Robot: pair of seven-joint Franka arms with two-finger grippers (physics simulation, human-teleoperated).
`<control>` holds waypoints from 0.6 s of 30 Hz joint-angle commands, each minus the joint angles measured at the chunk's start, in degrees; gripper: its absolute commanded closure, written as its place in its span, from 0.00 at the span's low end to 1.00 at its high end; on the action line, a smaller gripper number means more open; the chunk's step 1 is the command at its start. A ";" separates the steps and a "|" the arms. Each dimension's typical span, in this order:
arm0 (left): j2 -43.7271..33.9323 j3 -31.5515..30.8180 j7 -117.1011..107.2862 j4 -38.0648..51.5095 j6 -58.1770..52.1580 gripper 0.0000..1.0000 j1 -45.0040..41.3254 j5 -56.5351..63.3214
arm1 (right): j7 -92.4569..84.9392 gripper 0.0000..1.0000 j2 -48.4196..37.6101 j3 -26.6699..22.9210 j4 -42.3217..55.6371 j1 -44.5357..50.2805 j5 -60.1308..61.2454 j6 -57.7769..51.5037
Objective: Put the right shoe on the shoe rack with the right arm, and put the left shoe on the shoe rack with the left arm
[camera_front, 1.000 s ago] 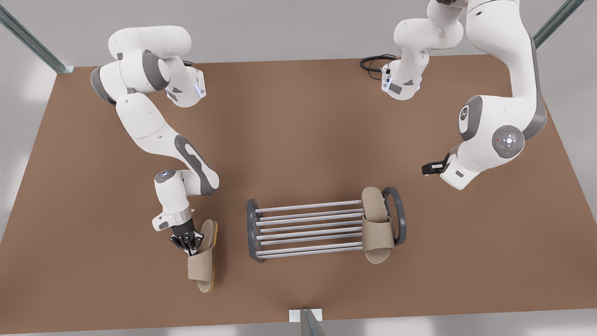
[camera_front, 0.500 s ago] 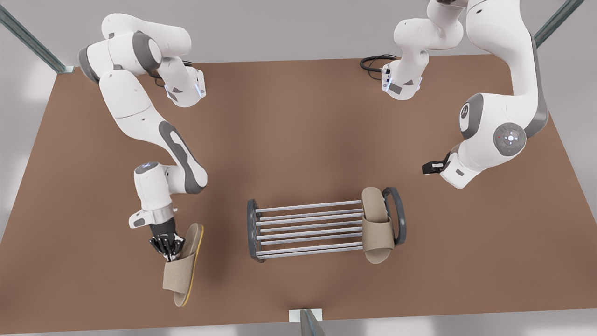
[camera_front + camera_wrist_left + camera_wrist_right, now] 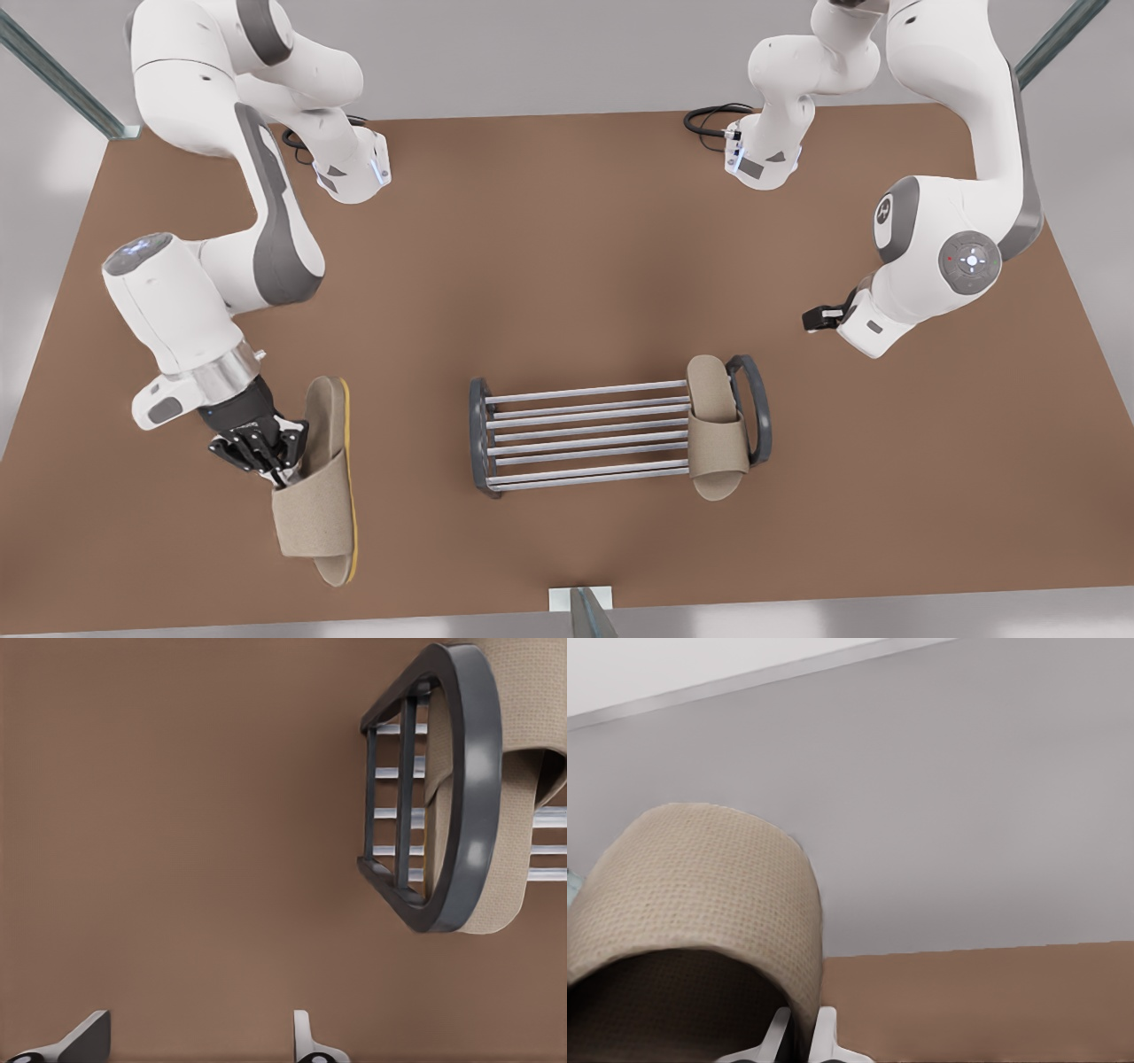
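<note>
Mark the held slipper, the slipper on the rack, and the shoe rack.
held slipper (image 3: 312, 509): front view, on its wide strap.
slipper on the rack (image 3: 718, 443): front view, on its strap.
shoe rack (image 3: 585, 434): front view, on a middle silver bar.

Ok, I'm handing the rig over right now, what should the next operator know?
Right gripper: shut on the strap of the right shoe, at the front view's left of the shoe rack, apart from it.
Left gripper: open, holding nothing, waiting beyond the rack's end at the front view's right.
Done: the left shoe lies across the bars at that end, beside the hoop.
Left: carry the right shoe over the free bars, set it down and release.
</note>
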 commanded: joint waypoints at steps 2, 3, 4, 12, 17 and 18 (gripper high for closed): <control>-0.67 0.07 0.33 0.29 -0.28 0.00 0.18 -0.04 | 16.88 0.79 0.16 0.16 3.18 4.81 -6.28 -21.64; -1.11 0.25 0.86 0.99 -0.37 0.00 0.61 -0.04 | 19.17 0.79 0.51 -0.01 3.35 6.48 -7.16 -21.73; -1.02 0.16 0.77 0.91 -0.28 0.00 0.18 -0.04 | 21.63 0.79 2.09 -0.37 6.95 8.33 -8.04 -24.01; -1.11 -0.28 0.77 3.19 -1.77 0.00 -0.26 1.19 | 39.47 0.79 12.46 -9.33 25.15 23.53 -12.70 -32.89; -1.02 -0.63 0.59 3.81 -2.31 0.00 -0.18 1.19 | 46.86 0.79 14.48 -13.02 26.12 30.91 -12.70 -32.10; -1.28 -0.63 0.50 3.90 -2.39 0.00 -0.18 1.10 | 48.26 0.79 16.15 -13.81 29.02 31.79 -12.70 -32.01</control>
